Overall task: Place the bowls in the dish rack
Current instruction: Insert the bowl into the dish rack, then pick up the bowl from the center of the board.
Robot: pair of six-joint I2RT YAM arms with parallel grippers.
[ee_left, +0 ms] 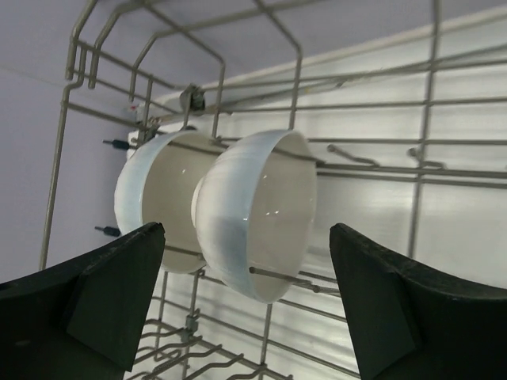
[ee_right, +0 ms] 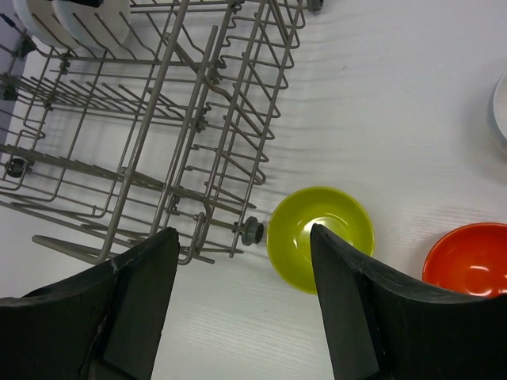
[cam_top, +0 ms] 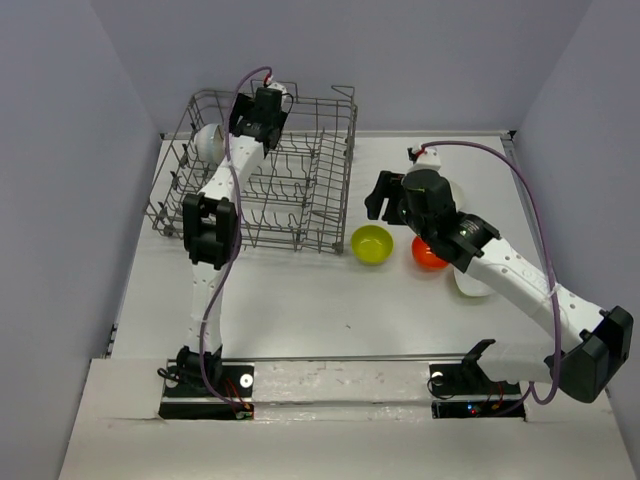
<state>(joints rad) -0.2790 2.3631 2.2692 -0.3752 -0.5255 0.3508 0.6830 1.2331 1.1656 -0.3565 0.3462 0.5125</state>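
Observation:
The grey wire dish rack (cam_top: 300,190) stands at the back left. Two white bowls (ee_left: 261,210) (ee_left: 154,198) stand on edge between its tines, seen in the top view as white bowls (cam_top: 208,142) at the rack's left end. My left gripper (ee_left: 247,237) hangs open just to the right of them, touching neither, above the rack (cam_top: 248,128). A yellow-green bowl (ee_right: 317,233) (cam_top: 372,244) sits upright on the table beside the rack's right corner. My right gripper (ee_right: 243,237) (cam_top: 383,200) hovers open above it, holding nothing. An orange bowl (ee_right: 467,257) (cam_top: 428,253) lies to its right.
Another white bowl (cam_top: 472,282) sits on the table, mostly hidden under my right arm; its rim (ee_right: 501,111) shows at the right wrist view's edge. The rack's raised wire wall (ee_right: 198,182) stands close to the left of the yellow-green bowl. Grey walls enclose the table.

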